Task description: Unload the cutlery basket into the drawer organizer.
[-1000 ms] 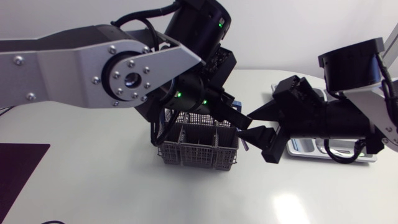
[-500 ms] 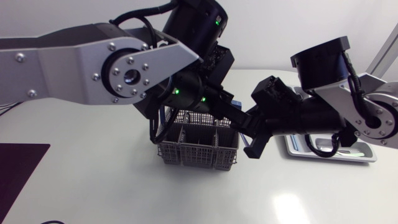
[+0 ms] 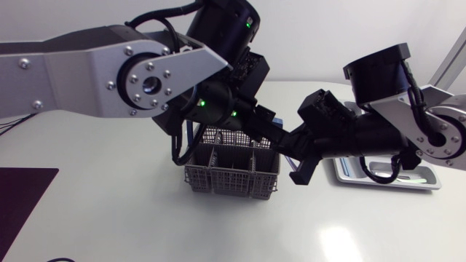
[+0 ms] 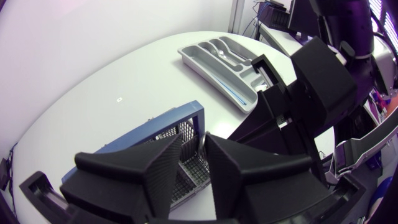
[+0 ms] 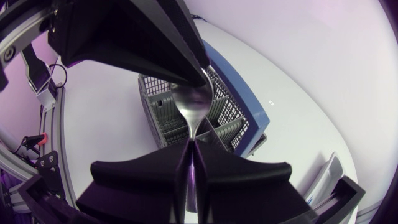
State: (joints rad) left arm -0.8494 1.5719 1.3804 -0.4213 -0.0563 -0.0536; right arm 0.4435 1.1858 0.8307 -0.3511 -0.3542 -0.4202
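Black wedge fingers of the right gripper [image 5: 189,152] are clamping the thin handle of a metal spoon [image 5: 193,102] from both sides. The spoon's bowl is rising ahead of them to the tip of the left gripper [image 4: 194,146], though whether the two are touching is not clear. The left gripper is grasping nothing: its own wrist view is showing its fingers slightly apart, with wire mesh visible through the gap, and only the right wrist view is showing the spoon clearly. Just below both grippers a grey wire basket [image 3: 231,171] with inner dividers is sitting on the glossy white table [image 3: 109,218], and a blue frame [image 4: 155,124] is running along one side of it. The head view is showing the two arms meeting above the basket's right end. Farther off, well apart from the basket, a grey organizer [image 4: 199,67] is lying flat with a few pieces of cutlery [image 4: 227,53] in its compartments; in the head view the right arm is covering most of it.
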